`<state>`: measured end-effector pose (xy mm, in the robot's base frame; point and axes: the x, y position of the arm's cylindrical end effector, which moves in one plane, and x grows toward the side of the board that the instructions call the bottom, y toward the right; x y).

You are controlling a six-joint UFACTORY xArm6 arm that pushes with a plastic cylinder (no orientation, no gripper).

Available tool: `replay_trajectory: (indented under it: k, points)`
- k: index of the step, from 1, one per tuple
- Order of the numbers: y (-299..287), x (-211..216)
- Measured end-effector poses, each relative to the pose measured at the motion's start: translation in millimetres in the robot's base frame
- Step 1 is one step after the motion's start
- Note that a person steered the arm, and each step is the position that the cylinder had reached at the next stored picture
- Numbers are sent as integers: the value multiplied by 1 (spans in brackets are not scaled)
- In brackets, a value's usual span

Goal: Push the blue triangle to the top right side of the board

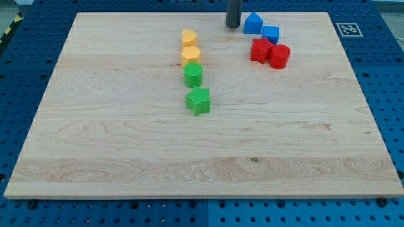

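Observation:
The blue triangle (253,23) lies near the board's top edge, right of centre. My tip (233,26) stands just to its left, close to it; I cannot tell if they touch. A blue cube (271,34) sits right against the triangle's lower right. A red star-like block (261,50) and a red cylinder (279,56) sit together just below the blue pair.
A yellow heart-like block (189,37), a yellow hexagon (190,55), a green cylinder-like block (194,74) and a green star (198,100) form a column left of centre. The wooden board (202,164) has a marker tag (348,28) past its top right corner.

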<state>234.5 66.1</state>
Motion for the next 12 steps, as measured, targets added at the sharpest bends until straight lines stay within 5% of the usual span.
replay_trajectory:
  k: [8, 10, 12]
  points:
    - [121, 10]
    - [40, -6]
    - [22, 36]
